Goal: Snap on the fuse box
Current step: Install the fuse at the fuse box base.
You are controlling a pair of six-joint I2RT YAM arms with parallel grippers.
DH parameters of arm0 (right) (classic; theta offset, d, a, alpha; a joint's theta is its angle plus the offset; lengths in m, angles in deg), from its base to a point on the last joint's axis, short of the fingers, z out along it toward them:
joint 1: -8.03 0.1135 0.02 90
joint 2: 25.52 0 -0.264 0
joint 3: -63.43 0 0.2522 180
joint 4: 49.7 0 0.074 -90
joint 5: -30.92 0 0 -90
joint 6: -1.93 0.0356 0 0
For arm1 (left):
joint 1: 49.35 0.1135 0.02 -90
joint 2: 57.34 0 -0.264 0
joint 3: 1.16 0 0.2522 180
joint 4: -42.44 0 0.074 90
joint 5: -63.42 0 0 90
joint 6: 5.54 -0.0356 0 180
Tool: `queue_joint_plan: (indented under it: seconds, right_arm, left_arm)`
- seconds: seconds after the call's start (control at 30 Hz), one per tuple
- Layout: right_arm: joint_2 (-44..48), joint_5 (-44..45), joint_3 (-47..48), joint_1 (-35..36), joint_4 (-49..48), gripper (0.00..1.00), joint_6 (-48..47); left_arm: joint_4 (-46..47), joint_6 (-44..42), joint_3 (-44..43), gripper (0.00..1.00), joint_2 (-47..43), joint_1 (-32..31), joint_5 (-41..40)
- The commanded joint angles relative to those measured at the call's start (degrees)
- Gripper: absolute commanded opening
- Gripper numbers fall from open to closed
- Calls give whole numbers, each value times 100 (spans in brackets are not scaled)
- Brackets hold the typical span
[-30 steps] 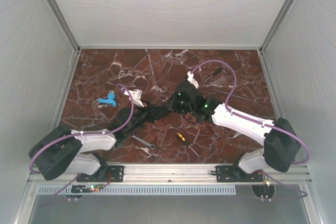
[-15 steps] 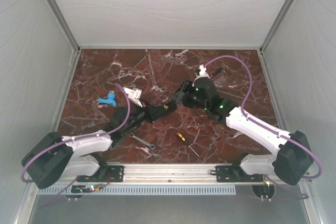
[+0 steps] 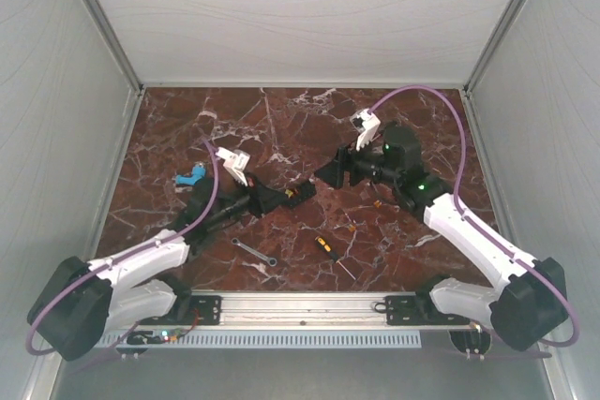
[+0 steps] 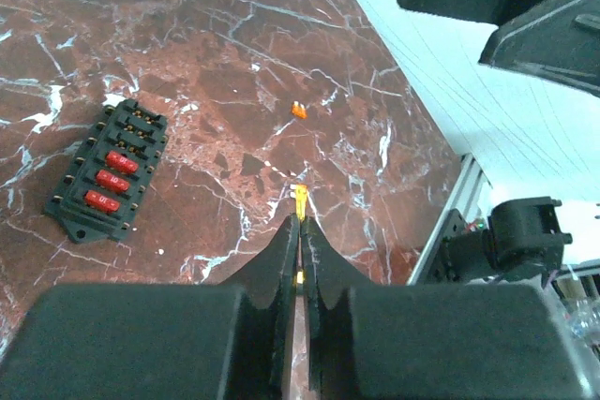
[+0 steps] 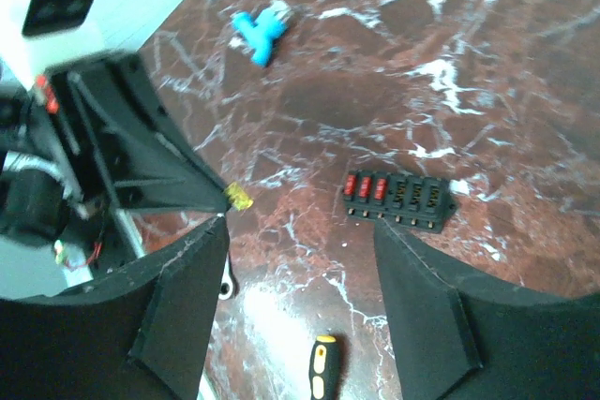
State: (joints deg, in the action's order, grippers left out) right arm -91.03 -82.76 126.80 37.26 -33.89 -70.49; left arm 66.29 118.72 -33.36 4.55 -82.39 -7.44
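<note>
left claw [image 4: 300,227] pinched fully closed on a yellow fuse [image 4: 300,200], which pokes out past the tips. right claw [image 5: 300,227] spread wide, empty. fuse box [image 4: 108,172] lies flat on the desk [image 4: 234,63], ahead of the left claw and off to one side, apart from it; straight ahead of the right claw. 3 red fuses [image 4: 114,178] seated, other slots look bare. Step, by my read: loading a fuse. Next: carry it over a bare slot, line it up, press straight down; right claw could brace the box.
</note>
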Motion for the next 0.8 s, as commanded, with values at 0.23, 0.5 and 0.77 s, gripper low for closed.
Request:
queue_joint_plan:
  seconds: [0.23,0.5,0.77]
  right_arm:
    - [-96,-3062,308,-107,-222,52,-874]
    - [-366,-3424,516,32,-275,47,-719]
    - [-636,-3453,574,309,-442,39,-678]
  left_arm:
    - [580,192,-655,0,-79,614,2728]
    - [972,422,-883,0,139,619,3433]
    - [1486,888,-959,0,367,614,3692]
